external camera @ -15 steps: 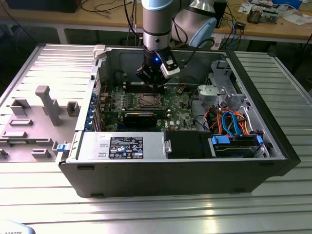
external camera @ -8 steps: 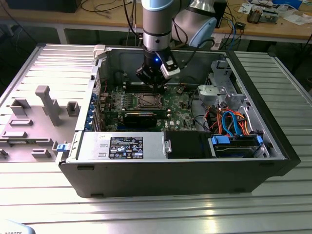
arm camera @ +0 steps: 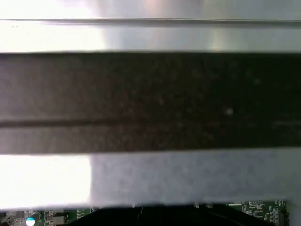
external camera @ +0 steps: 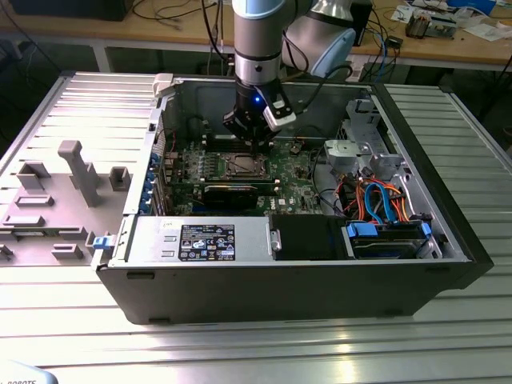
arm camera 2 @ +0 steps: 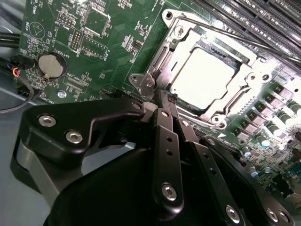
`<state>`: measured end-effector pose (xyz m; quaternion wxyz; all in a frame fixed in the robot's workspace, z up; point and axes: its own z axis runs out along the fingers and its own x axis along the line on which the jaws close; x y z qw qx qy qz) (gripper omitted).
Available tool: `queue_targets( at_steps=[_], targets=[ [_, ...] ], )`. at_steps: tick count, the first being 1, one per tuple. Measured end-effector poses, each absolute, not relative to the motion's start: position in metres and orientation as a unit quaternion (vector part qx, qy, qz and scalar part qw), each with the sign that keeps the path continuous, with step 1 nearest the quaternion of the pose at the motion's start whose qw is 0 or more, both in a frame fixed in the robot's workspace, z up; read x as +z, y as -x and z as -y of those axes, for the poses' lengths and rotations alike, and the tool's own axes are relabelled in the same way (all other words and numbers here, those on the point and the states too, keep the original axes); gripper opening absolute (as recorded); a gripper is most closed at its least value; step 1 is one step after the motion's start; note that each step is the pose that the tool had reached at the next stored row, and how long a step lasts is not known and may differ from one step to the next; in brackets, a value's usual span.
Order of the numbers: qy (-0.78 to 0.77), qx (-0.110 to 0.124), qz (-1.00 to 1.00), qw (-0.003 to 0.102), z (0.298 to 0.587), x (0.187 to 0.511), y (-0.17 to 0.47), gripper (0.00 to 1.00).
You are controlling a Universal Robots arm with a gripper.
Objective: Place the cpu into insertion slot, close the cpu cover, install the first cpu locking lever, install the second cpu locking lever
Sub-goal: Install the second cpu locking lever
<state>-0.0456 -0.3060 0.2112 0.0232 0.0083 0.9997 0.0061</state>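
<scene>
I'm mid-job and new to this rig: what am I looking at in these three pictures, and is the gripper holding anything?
The exterior view shows a grey robot arm reaching down into an open black computer case on a ribbed metal table. Its black gripper hangs just over the green circuit board.

The second wrist view looks past the gripper at the flat silver-topped cpu seated in the socket, with the thin silvery cpu cover framing it. The fingertips are together, holding nothing I can see.

The first wrist view faces grey and dark bands I cannot identify.
</scene>
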Motion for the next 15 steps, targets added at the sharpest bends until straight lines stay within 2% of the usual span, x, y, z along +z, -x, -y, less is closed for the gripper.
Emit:
queue_targets(
  at_steps=[15],
  targets=[
    [-0.008, 0.006, -1.0, 0.023, 0.306, 0.225, 0.045, 0.11]
  ],
)
